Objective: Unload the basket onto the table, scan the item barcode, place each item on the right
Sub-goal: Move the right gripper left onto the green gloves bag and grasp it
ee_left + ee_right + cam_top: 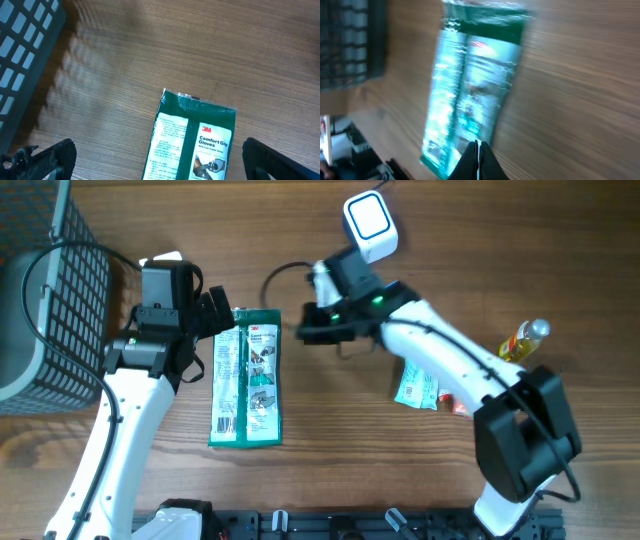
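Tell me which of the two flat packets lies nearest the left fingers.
The large green gloves pack, right at the left fingers. The other, a small pale packet, lies well away from them.

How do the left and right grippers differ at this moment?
The left gripper is wide open; the right gripper is shut on nothing. The left gripper sits on the wire basket's side of the 3M gloves pack, the right gripper on the opposite side. Neither holds the pack.
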`<state>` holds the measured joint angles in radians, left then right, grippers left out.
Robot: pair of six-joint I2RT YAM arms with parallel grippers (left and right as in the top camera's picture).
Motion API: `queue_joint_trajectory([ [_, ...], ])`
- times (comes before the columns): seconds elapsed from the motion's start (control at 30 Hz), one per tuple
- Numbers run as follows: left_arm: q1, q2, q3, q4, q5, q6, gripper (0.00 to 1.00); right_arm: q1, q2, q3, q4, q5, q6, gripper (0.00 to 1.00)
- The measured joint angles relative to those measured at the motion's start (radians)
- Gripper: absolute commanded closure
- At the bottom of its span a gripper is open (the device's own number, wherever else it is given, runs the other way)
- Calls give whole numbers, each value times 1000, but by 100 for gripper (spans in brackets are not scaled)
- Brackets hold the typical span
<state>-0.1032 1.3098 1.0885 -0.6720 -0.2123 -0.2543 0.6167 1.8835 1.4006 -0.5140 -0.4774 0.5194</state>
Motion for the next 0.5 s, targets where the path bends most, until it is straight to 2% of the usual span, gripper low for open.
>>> queue_joint_trajectory([
  [0.23,0,0,0,0,0,0,0,169,0,0,163,104,8,96],
  [0.5,0,0,0,0,0,0,0,277,2,0,191,280,87,96],
])
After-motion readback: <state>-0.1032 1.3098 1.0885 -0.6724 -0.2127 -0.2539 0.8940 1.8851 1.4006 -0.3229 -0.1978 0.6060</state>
